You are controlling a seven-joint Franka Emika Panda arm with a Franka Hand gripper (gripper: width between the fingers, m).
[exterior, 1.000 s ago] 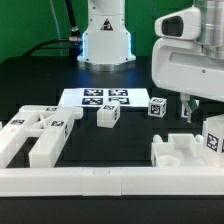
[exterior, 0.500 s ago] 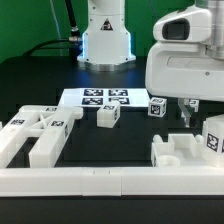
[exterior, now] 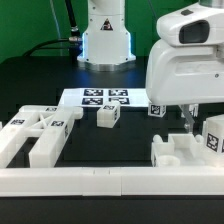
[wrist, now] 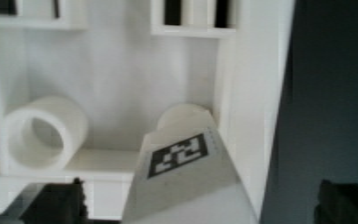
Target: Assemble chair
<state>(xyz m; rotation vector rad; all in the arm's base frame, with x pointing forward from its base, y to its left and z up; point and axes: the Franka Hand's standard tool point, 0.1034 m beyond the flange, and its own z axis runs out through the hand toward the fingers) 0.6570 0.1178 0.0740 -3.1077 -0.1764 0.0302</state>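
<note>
Hovers with gripper (wrist: 197, 205) wide open and empty, seat block (wrist: 105, 75) directly beneath the jaws, probably lined up to clamp it.

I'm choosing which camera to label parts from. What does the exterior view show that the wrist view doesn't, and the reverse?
Only the exterior view: the robot base, the marker board, a tagged cube, the bar-shaped chair parts on the exterior view's left, and the border rail in front.

Only the wrist view: a round hole and a tag seen close up, framed by the dark fingertips of the open claw.

Both: apparently the same blocky chair part, under the arm.
</note>
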